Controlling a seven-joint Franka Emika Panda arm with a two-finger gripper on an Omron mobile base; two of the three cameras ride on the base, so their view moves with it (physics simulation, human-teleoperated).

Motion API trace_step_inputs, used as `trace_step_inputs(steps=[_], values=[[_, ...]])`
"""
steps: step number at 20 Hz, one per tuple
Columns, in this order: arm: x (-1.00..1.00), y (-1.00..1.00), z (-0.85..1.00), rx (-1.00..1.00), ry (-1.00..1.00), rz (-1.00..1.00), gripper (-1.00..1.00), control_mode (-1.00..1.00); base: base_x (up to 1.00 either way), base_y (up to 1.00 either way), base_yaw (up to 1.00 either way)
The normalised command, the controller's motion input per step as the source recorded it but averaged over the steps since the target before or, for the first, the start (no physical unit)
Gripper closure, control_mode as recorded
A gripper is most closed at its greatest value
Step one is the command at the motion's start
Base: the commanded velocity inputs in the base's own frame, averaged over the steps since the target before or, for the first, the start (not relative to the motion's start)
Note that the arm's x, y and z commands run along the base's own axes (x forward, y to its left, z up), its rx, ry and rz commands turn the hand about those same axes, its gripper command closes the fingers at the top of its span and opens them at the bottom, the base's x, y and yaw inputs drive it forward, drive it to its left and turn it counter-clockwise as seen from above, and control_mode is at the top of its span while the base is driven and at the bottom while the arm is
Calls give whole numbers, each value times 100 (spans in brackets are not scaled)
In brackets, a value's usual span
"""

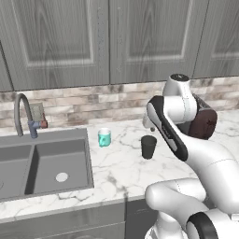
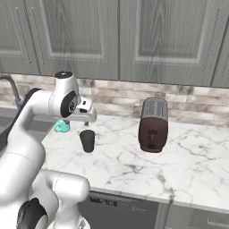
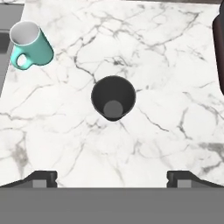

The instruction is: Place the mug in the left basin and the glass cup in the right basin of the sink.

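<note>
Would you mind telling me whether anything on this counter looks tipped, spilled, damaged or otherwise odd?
Nothing stands out. The teal mug with a white rim and the dark handleless glass tumbler both stand upright and apart on the white marble counter, with no spill visible. The grey double-basin sink looks undamaged.

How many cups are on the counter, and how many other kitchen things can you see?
Teal mug: 1
Dark glass cup: 1
Toaster: 1
Sink with two basins: 1
Faucet: 1
Total: 5
</note>
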Motion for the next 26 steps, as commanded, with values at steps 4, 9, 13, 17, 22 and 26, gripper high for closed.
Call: trace_step_inputs(steps=[4,9,13,17,22,26], values=[[0,0,-30,-4,0,0,-100,-100,0,0,0],[7,2,-27,-4,0,0,-100,-100,0,0,0],[13,2,-27,-2,1,0,-100,-100,0,0,0],[15,0,-29,0,1,0,-100,-100,0,0,0],[15,3,-25,0,0,0,-100,-100,0,0,0],[17,3,-20,0,0,0,-100,-100,0,0,0]])
